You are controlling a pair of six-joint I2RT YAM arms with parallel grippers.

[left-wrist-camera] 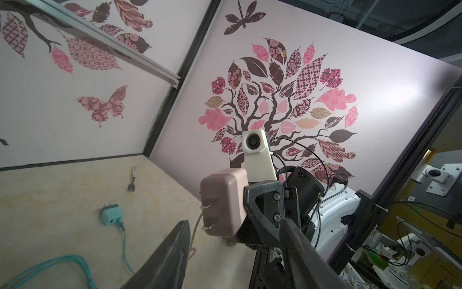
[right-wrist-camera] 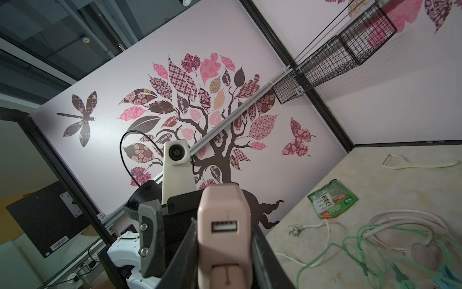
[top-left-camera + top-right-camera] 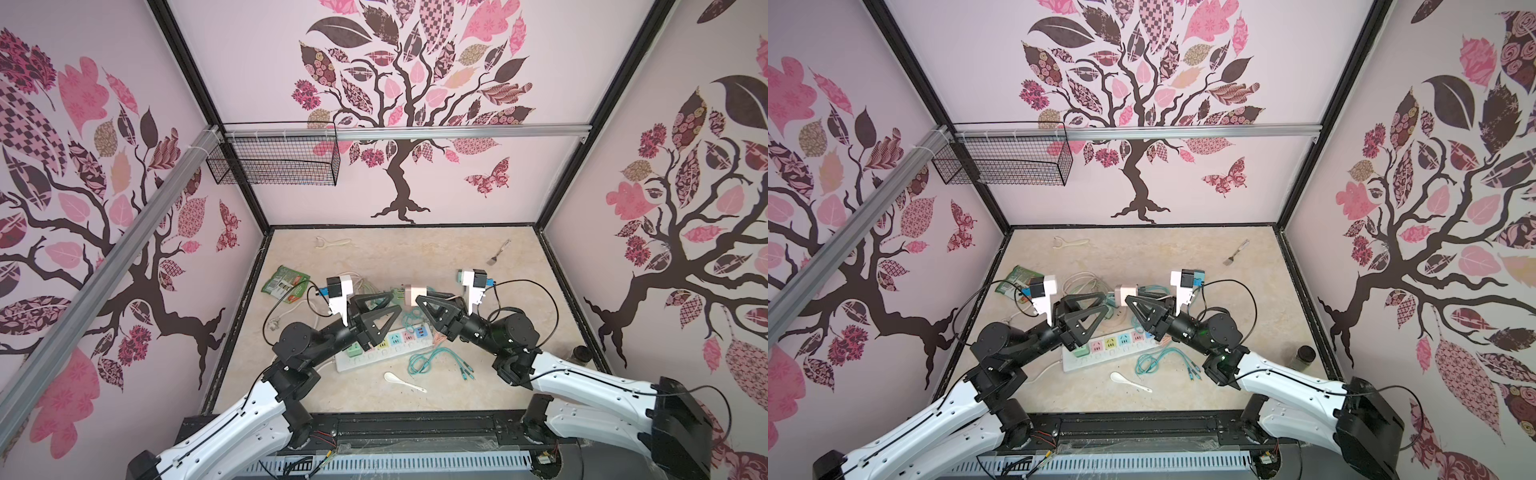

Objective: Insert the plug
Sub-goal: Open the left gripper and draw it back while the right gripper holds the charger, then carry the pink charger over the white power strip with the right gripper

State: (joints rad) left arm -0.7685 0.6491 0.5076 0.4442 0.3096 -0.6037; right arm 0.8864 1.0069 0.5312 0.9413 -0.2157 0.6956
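Note:
The plug (image 3: 412, 294) (image 3: 1122, 293) is a pale pink USB charger block held in the air above the table's middle. My right gripper (image 3: 419, 300) (image 2: 223, 226) is shut on its sides, USB port facing the right wrist camera. In the left wrist view the plug (image 1: 222, 202) shows its two metal prongs, and a thin pinkish cable hangs from it. My left gripper (image 3: 395, 301) (image 1: 235, 222) faces it, open, its fingers standing apart on either side of the plug without touching it. The white power strip (image 3: 390, 345) (image 3: 1117, 345) with coloured sockets lies below, partly hidden by my left arm.
Teal cables (image 3: 432, 361) and a white spoon (image 3: 403, 380) lie in front of the strip. A green packet (image 3: 284, 284), a peeler (image 3: 332, 242), a fork (image 3: 498, 251) and a dark jar (image 3: 582, 353) lie around. A teal charger (image 1: 111, 215) sits on the table. A wire basket (image 3: 274, 160) hangs on the back wall.

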